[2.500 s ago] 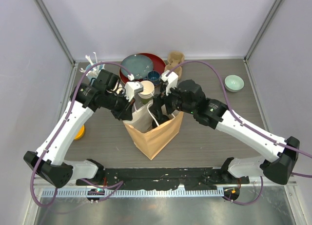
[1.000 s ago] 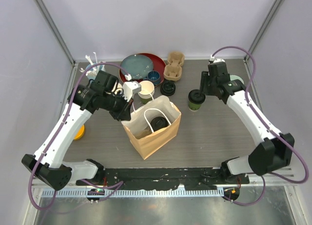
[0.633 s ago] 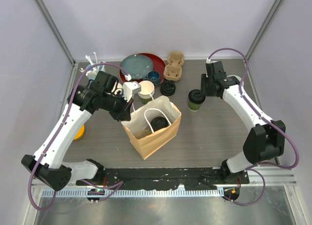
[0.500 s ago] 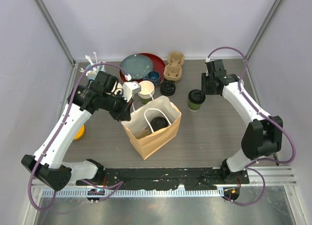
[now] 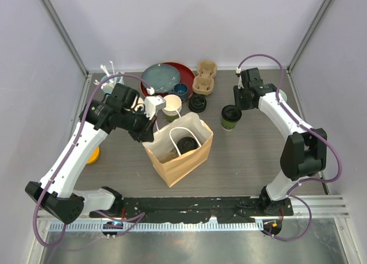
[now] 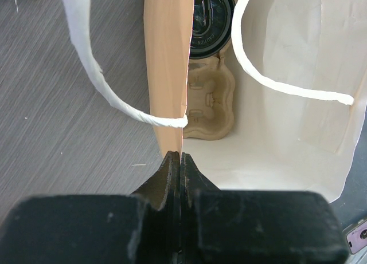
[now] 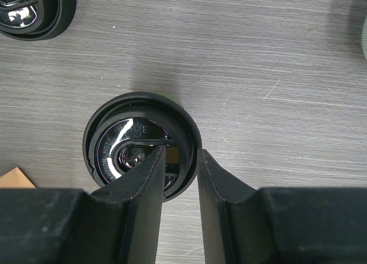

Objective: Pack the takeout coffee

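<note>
Hanging over green cup, R claw narrowly open, empty, L claw pinching bag

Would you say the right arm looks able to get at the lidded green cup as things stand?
Probably yes: the right tool hangs directly over the green cup and its black lid, jaws apart, with nothing between them.
</note>
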Robot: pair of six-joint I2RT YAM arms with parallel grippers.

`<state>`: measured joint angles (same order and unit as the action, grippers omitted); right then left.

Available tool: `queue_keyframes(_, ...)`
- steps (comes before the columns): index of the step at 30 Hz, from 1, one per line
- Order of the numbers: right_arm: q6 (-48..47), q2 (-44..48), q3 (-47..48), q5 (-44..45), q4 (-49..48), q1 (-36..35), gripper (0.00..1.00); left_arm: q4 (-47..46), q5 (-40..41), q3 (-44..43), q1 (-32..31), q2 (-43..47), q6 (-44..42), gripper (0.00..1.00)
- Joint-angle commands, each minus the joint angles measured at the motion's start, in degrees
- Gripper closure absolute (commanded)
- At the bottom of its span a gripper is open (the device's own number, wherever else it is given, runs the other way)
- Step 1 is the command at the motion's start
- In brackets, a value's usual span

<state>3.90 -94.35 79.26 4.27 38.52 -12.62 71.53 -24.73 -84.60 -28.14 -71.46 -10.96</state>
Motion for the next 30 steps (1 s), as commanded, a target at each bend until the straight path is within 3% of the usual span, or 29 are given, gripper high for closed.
queue_keyframes(1, -1.2, 0.9, 1.6, -0.9, 0.1, 0.1, 0.66, 0.7, -0.8, -0.3, -0.2, 1.2, -0.5, 1.00)
queue_keyframes(6, -2.0, 1.0, 0.8, -0.5, 0.6, 0.1, 0.71, 1.0, -0.7, -0.8, -0.2, 1.1, -0.6, 1.00)
queue_keyframes(18, -3.1, -1.9, 2.0, -0.1, 1.4, 0.1, 0.71, 1.3, -0.6, -0.9, -0.2, 1.0, -1.0, 1.00)
queue_keyframes(21, -3.2, -2.2, 2.2, -0.7, 1.6, 0.1, 0.80, 1.3, -0.7, -0.8, -0.2, 1.1, -1.0, 1.00)
queue_keyframes(22, -3.3, -2.2, 2.4, -0.8, 1.7, 0.1, 0.94, 1.3, -0.6, -0.8, -0.2, 1.1, -1.0, 1.00)
queue_keyframes(23, -3.4, -2.0, 2.6, -0.9, 1.8, 0.1, 0.99, 1.4, -0.6, -0.8, -0.2, 1.0, -1.0, 1.00)
queue_keyframes(30, -2.3, 2.2, 6.2, 1.0, 5.9, 0.1, 0.99, 1.2, -0.1, -1.2, -0.2, 1.1, -0.7, 1.00)
